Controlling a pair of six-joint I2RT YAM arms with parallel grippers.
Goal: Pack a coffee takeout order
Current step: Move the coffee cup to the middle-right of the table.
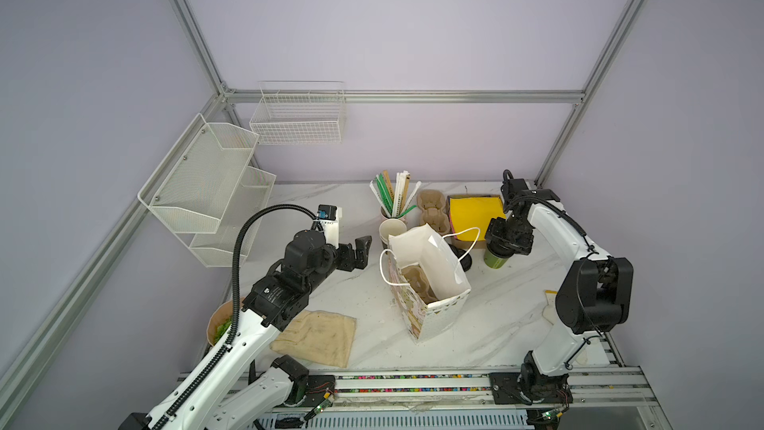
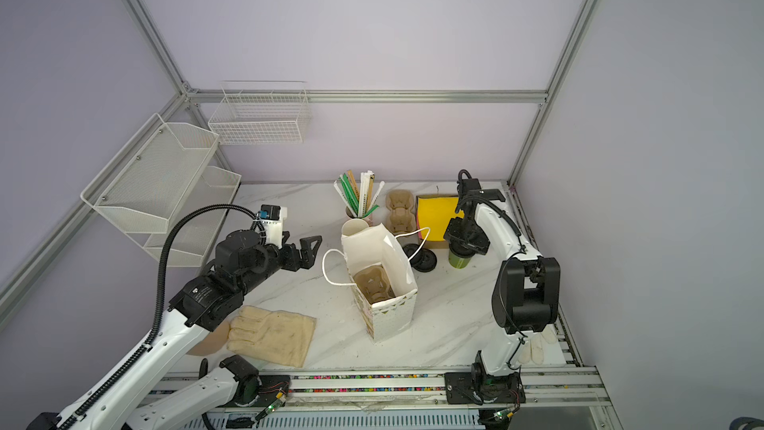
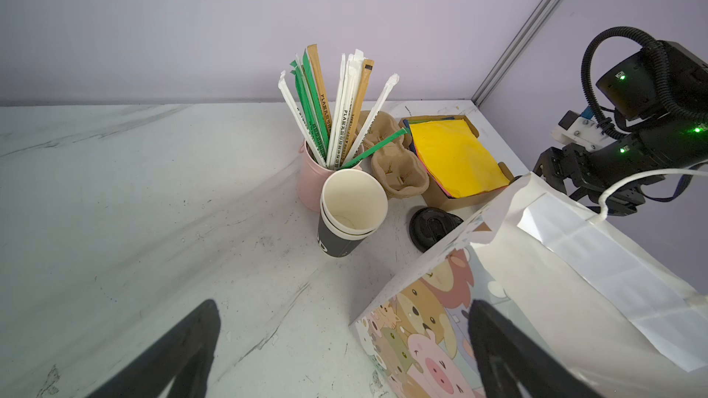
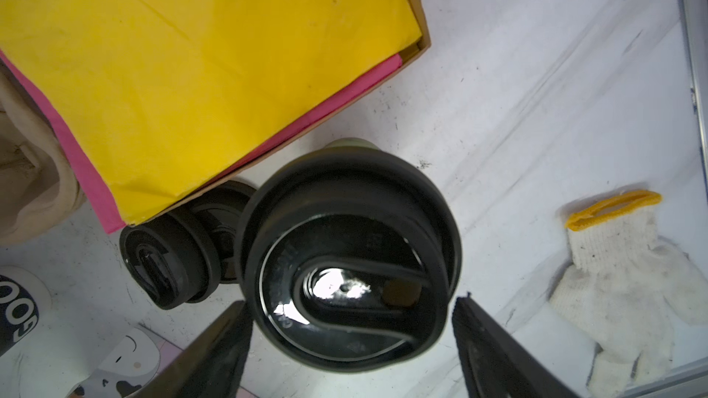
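The right tool [image 4: 351, 300] hangs over the lidded cup [image 1: 494, 261]. The cup stands upright toward the surface's far right corner, just in front of the cardboard box [image 4: 417, 13] that holds the yellow sheet [image 1: 475, 210]. The jaws stand wide, one on each side of the black lid and close to its rim, and no firm hold shows. The left tool [image 1: 359, 252] is fully spread and empty beside the paper bag [image 1: 440, 260], where a pulp carrier [image 1: 415, 281] already sits. A good grasp would probably sit lower, on the cup wall under the lid. It should close gently so the lid does not pop, then lift straight up, clear of the loose lids [image 4: 172, 258].
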